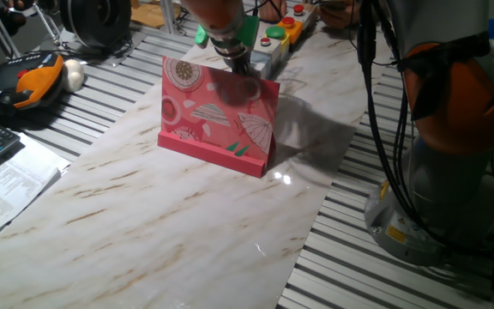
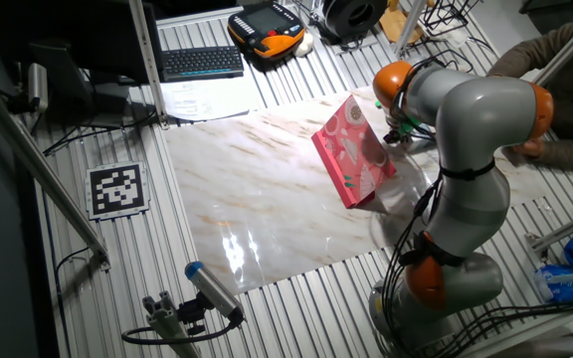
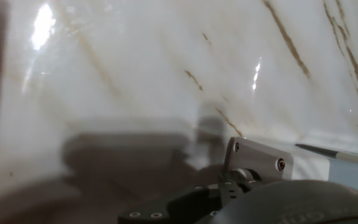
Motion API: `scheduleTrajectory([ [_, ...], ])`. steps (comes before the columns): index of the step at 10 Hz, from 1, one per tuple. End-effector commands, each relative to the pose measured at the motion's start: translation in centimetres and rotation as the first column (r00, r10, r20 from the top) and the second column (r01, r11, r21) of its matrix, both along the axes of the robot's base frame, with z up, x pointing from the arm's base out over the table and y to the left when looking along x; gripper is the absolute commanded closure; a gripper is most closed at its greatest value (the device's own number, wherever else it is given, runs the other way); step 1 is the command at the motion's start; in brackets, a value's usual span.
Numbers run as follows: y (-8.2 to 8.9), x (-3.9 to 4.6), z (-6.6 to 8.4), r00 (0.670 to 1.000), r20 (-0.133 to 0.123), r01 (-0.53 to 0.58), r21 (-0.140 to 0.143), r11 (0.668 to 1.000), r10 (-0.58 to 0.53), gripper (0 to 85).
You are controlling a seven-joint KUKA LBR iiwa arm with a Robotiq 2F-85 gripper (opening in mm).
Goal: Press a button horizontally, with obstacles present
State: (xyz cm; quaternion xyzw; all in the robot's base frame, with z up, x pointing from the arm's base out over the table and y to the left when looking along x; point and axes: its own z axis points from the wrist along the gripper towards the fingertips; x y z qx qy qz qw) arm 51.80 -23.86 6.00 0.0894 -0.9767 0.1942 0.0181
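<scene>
Card board: the pink-red patterned card board [image 1: 219, 116] stood upright on its pink base strip [image 1: 213, 154], near the far end of the marble worktop [image 1: 144, 223].
Button box: a grey box [image 1: 274, 53] with red and green buttons lay just behind the board, at the worktop's far edge.
Claw: the claw [image 1: 240, 67] hung just behind the board's top edge, between board and box; whether it was released or clenched could not be told.
Hand view: blurred marble and shadow.

Tool [image 1: 245, 75] blurred, low behind upright pink card board [image 1: 219, 114], btn box [image 1: 277, 43] beyond.
</scene>
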Motion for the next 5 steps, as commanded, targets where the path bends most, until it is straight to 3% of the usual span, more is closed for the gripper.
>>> scheduleTrajectory([
  [1, 0.7, 0.06, -0.1, 1.000, 0.002, 0.003, 0.011, 1.000, -0.003, 85.0],
  [5, 2.5, 0.00, -1.1, 0.999, 0.025, 0.033, 0.019, 0.999, -0.034, 85.0],
])
